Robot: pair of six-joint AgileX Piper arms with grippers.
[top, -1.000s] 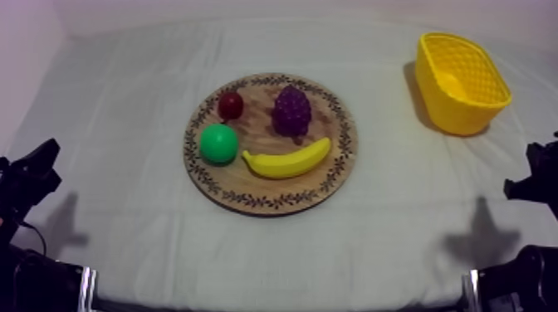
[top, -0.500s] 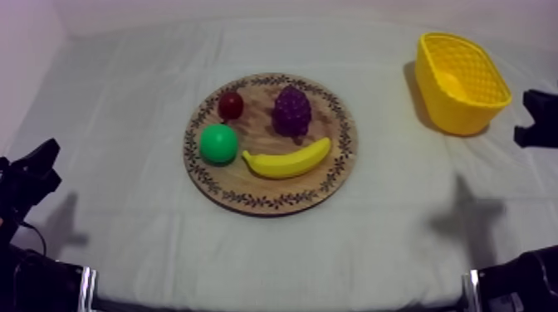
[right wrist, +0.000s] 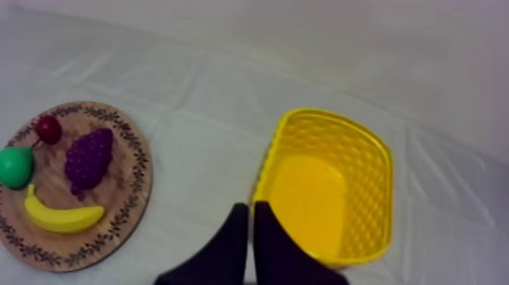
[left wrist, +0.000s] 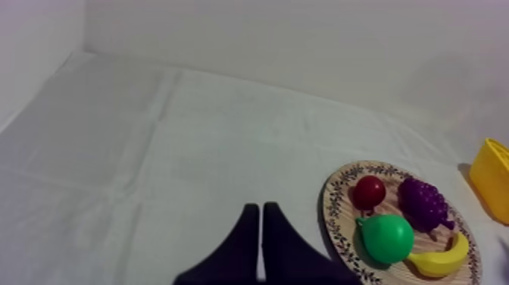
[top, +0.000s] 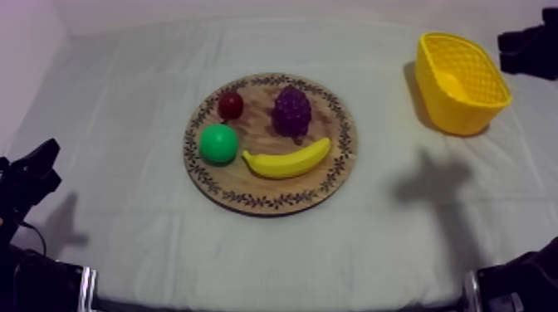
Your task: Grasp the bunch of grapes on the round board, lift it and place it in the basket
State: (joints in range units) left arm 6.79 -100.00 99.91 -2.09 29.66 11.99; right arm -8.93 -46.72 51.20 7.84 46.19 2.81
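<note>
Grey-white cloth (top: 124, 207) | bunch of grapes (top: 292, 110) purple, knobbly, on wooden board (top: 339, 158) | left gripper (left wrist: 257, 208), right gripper (right wrist: 248, 206) both pressed together

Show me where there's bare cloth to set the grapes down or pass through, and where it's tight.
Bare cloth: the wide strip between the wooden board and the yellow basket, the stretch on the board's other side, and the band in front of it. Crowded: the board, where the bunch of grapes, small red fruit, pear and banana lie close together.
</note>
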